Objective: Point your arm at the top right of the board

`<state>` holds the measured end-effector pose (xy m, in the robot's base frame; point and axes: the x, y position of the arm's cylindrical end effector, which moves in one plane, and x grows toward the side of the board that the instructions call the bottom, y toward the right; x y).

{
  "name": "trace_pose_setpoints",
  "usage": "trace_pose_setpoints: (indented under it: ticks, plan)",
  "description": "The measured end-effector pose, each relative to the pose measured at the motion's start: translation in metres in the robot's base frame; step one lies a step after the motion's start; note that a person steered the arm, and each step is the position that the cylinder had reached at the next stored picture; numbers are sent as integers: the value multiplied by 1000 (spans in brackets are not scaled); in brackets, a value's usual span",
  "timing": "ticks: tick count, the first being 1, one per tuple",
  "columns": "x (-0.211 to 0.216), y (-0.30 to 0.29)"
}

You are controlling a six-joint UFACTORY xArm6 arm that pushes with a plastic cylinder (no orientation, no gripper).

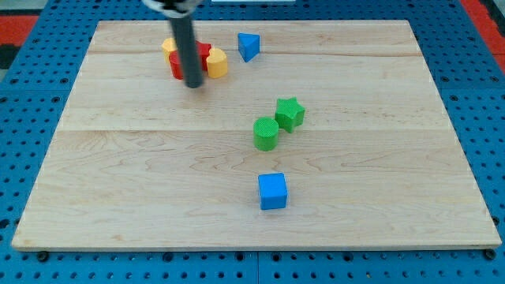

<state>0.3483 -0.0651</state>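
Note:
My tip (194, 84) rests on the wooden board (379, 158) in the upper left part, just below a tight cluster of blocks. The rod rises in front of that cluster and hides part of it. The cluster holds a red block (202, 57), a yellow block (217, 63) on its right and another yellow block (169, 45) at its upper left. A blue triangular block (248, 46) lies to the right of the cluster. The board's top right corner (398, 31) is far to the right of my tip.
A green star block (289, 113) and a green cylinder block (266, 133) sit side by side near the board's middle. A blue cube (273, 192) lies below them. A blue perforated table (481, 95) surrounds the board.

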Motion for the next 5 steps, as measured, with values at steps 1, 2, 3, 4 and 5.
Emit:
trace_pose_setpoints:
  ticks: [1,2,3,4,5]
  plan:
    - [0,23]
    - [0,32]
    - [0,64]
    - [0,110]
    - [0,150]
